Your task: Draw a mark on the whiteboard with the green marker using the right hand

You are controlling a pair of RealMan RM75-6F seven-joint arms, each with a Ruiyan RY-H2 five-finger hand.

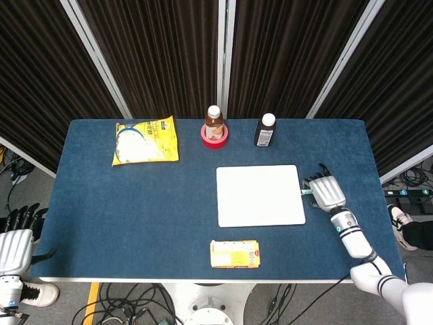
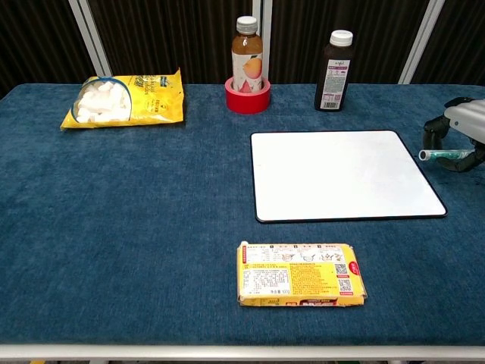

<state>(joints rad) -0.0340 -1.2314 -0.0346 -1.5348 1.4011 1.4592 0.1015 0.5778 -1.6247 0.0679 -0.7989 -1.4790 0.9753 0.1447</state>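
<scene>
At the right edge of the chest view, the right robot hand [image 2: 464, 129] grips the green marker [image 2: 447, 154], its tip pointing left, just beside the whiteboard [image 2: 345, 175] at centre right. The tip should cross the rim, then lower gently, since hard pressure could shove the board across the worktop [image 2: 136, 220]. The left robot hand [image 1: 15, 245], lower left in the head view, holds nothing, fingers apart.

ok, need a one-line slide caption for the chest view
Right hand holds the green marker just off the blank whiteboard right edge, tip toward it.
</scene>
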